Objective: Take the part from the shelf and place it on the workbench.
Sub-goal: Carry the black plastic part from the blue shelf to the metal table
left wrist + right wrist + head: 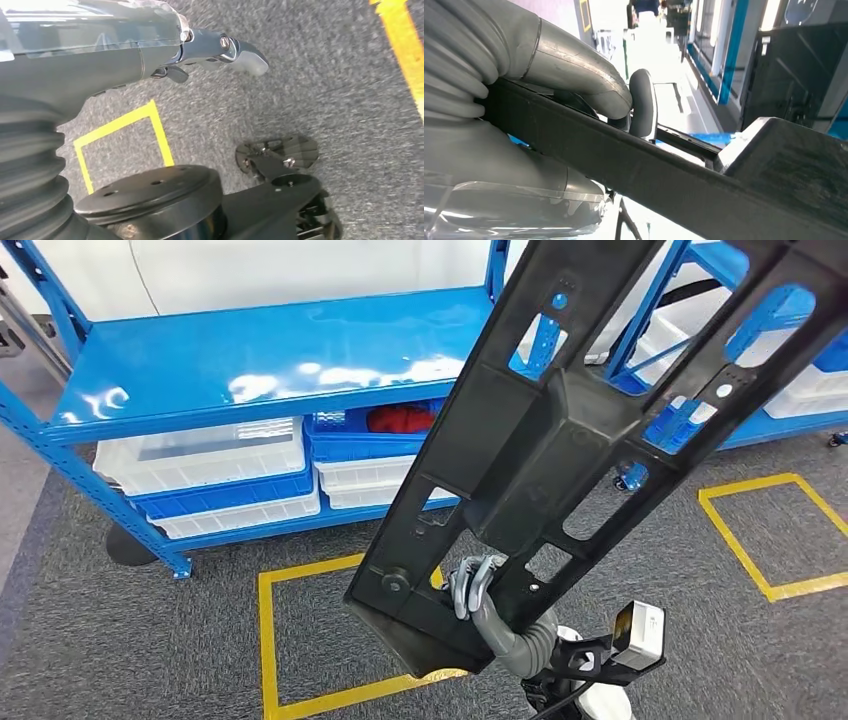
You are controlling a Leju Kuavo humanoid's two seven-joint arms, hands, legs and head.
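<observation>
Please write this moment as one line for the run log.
right hand: grips black part, lifted | left hand: hangs over carpet | blue shelf: bare top

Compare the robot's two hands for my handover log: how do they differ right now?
The right hand grips the long black plastic part, raised before the blue shelf; the left hand holds nothing. The right hand's fingers hook through a cutout in the part; the left hand hangs over the grey carpet. Both have grey fingers.

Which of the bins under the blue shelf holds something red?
The blue bin in the middle, just left of the black part; red material shows inside it, while the white bins beside it show none.
</observation>
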